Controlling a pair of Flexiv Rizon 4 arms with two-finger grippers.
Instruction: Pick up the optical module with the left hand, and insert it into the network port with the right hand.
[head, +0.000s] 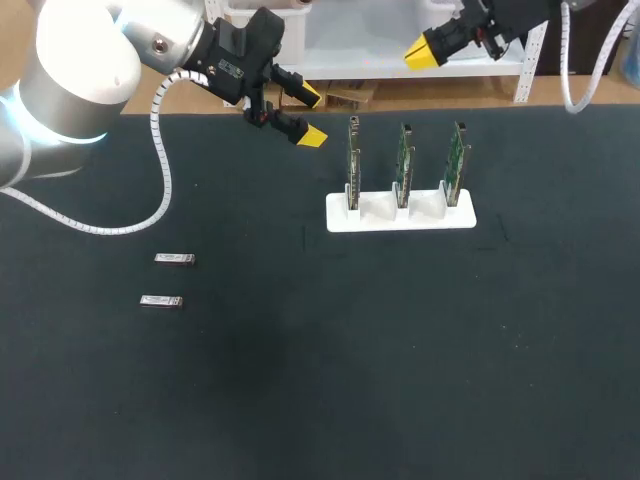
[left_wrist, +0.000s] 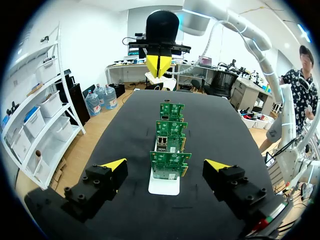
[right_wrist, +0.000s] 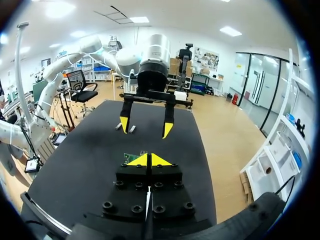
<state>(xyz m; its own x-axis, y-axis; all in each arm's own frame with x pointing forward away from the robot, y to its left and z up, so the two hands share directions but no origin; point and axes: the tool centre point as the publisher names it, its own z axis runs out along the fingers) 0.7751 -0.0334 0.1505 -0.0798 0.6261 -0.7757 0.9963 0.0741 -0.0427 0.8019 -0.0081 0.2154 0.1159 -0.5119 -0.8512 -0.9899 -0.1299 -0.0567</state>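
The left arm (head: 70, 80) comes in over the tabletop's (head: 330, 380) far left corner. The left gripper (head: 311, 117) hangs above the surface, fingers (head: 312, 138) spread wide, pointing at the white holder (head: 400, 217). The right gripper (head: 425, 50) sits past the far edge, fingers pressed together. Three circuit boards (head: 403, 165) stand upright in the holder. Two optical modules (head: 175, 260) lie flat on the tabletop's left side, well apart from both grippers.
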